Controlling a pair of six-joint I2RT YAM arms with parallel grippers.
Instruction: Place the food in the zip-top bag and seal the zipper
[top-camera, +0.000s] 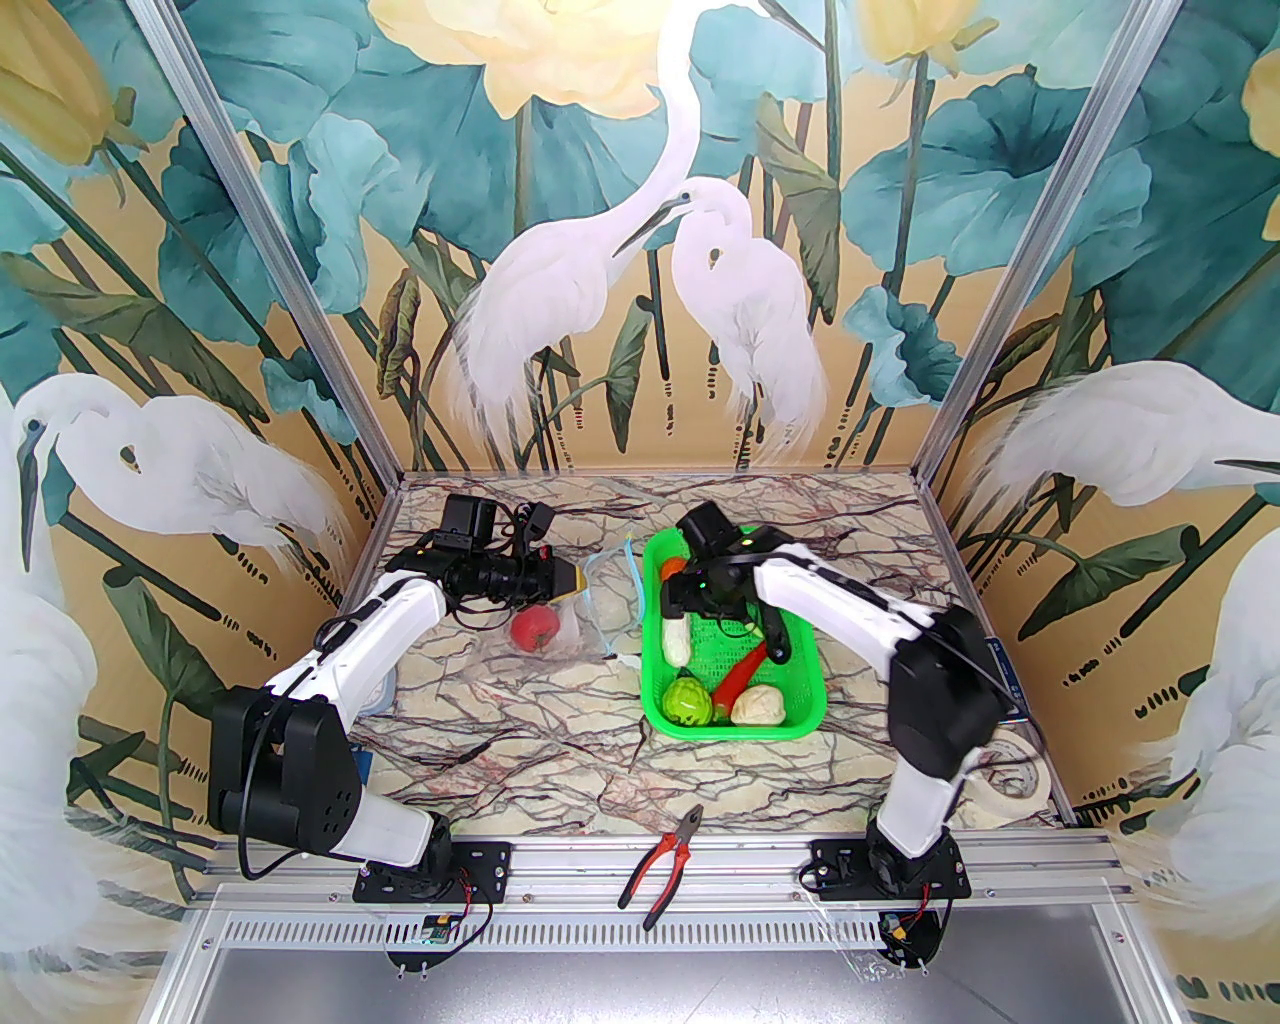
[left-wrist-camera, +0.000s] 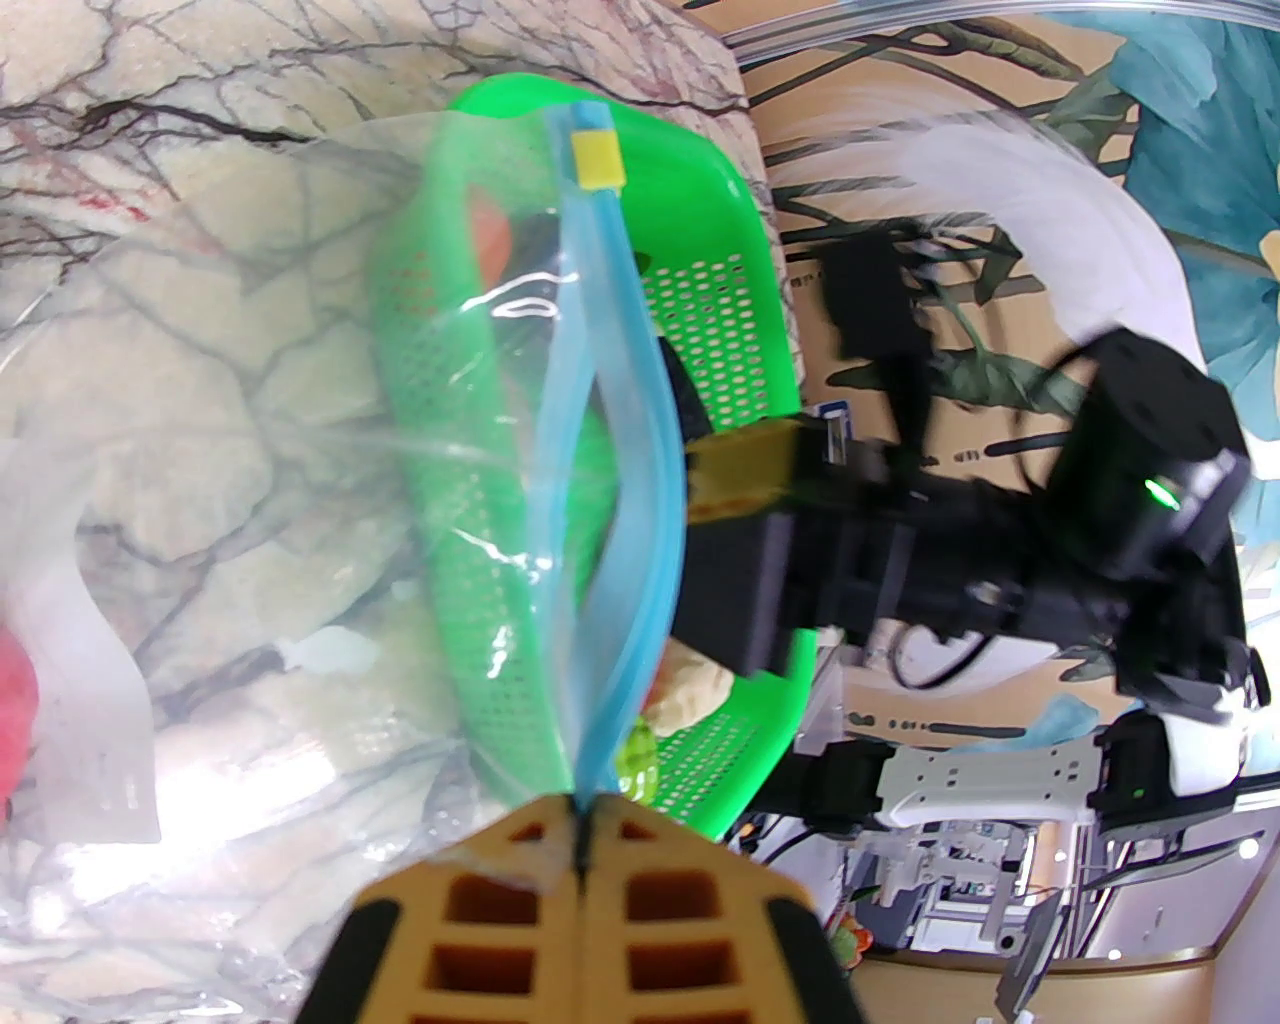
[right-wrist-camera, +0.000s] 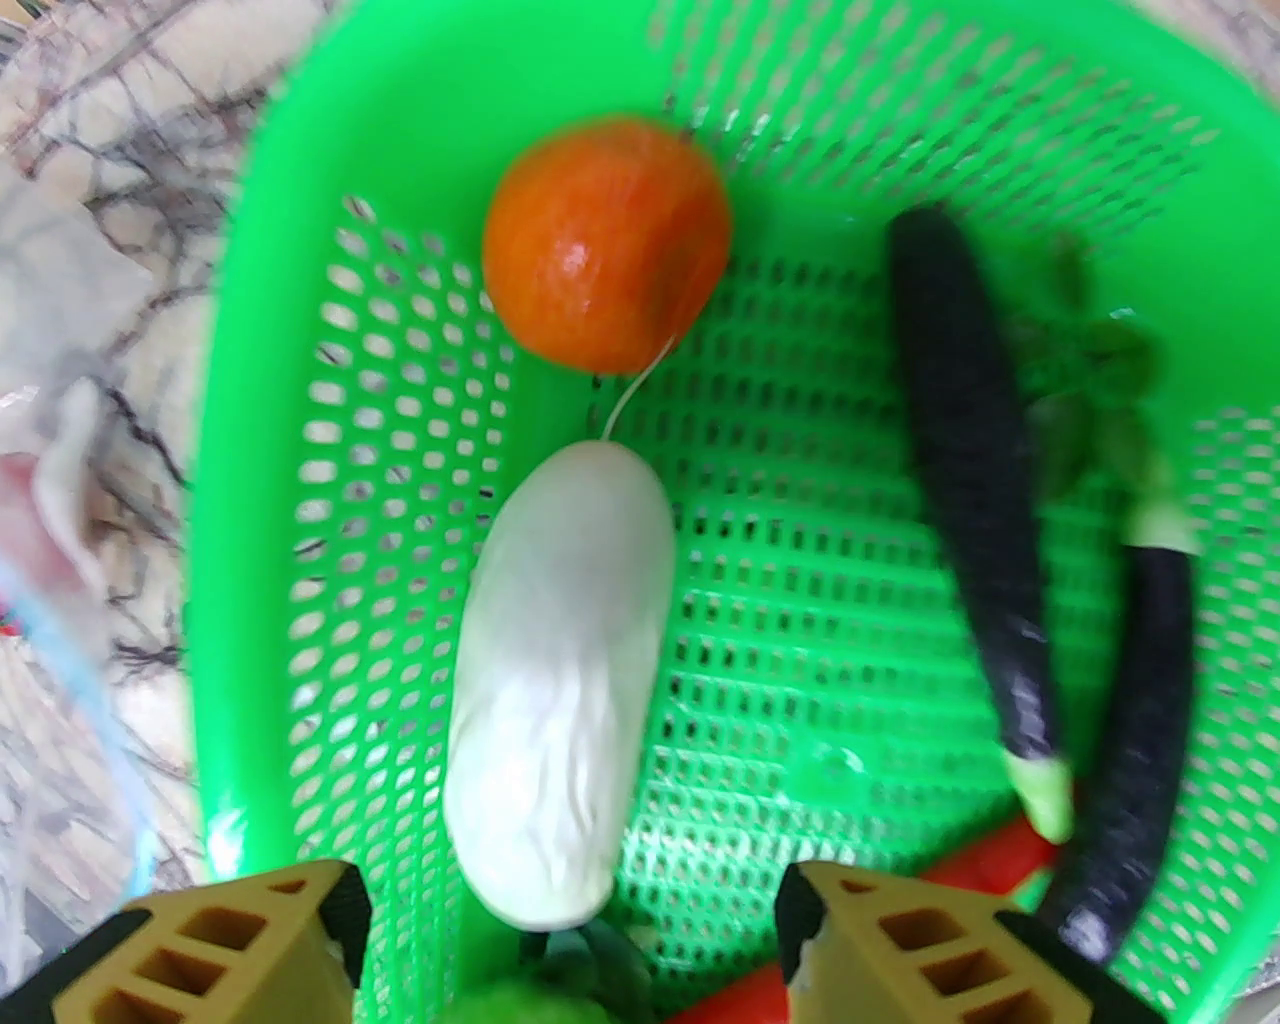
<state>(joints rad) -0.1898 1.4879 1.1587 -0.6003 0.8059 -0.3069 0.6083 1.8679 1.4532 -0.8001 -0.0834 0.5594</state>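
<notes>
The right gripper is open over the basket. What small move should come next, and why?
Probably lower the right gripper and close on the white cucumber: the open jaws frame its end in the green basket, while the left gripper holds the zip-top bag open.

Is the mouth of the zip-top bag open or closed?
Open. In the left wrist view the two light blue zipper strips bow apart, meeting where the left gripper pinches them.

2 tomatoes, 2 eggplants; 1 ea: cucumber, chili, cabbage, cauliflower, basket, bag, pliers.
</notes>
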